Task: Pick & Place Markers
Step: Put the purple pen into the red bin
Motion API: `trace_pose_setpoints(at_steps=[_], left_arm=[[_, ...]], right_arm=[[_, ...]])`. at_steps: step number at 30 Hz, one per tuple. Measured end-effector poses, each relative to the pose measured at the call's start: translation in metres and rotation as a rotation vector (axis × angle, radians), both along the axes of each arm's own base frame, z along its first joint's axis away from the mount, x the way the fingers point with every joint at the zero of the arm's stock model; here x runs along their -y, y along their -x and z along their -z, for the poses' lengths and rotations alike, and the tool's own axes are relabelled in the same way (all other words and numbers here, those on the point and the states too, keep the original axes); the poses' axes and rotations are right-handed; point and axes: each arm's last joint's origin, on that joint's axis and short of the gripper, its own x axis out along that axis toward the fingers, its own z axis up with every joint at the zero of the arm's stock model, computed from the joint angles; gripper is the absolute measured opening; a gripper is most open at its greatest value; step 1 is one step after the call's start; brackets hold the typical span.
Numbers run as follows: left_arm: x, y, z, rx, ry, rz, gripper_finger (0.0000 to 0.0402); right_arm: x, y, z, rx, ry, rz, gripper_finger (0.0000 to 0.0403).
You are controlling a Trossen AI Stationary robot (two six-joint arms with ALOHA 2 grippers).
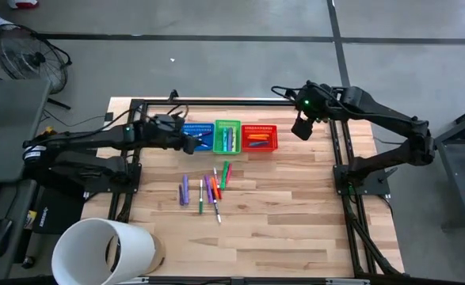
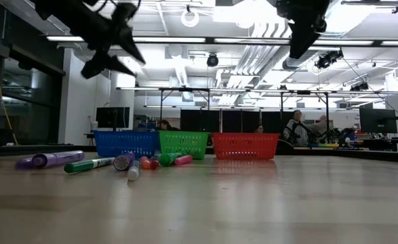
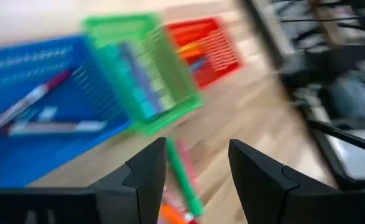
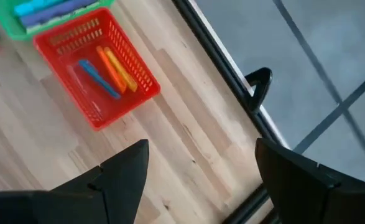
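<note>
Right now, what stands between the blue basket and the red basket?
The green basket stands between the blue basket and the red basket, with markers inside it. The high view shows this; the low view shows the same row.

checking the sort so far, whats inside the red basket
The red basket holds a blue marker, an orange marker and a yellow marker, lying side by side. Nothing covers them; anything under them can't be seen.

Three mesh baskets stand side by side in a row near the table's far edge, markers lying in each, while more loose markers lie scattered toward the table's middle, before the row.
</note>
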Motion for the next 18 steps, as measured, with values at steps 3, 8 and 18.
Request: trace_pose_setpoints(at_steps=[3, 8, 18], left_arm=[[-0.001, 0.001, 0.009, -0.069, 0.077, -0.081, 0.0172], [0.001, 0.006, 0.017, -0.121, 0.203, -0.176, 0.0172], [0.021, 0.017, 0.029, -0.269, 0.377, -0.296, 0.0172]], right_arm=[[-0.001, 0.002, 0.001, -0.053, 0.003, -0.047, 0.0282], [-0.002, 0.011, 0.004, -0.212, 0.053, -0.081, 0.0283], [-0.002, 0.036, -0.015, -0.164, 0.131, -0.157, 0.0281]])
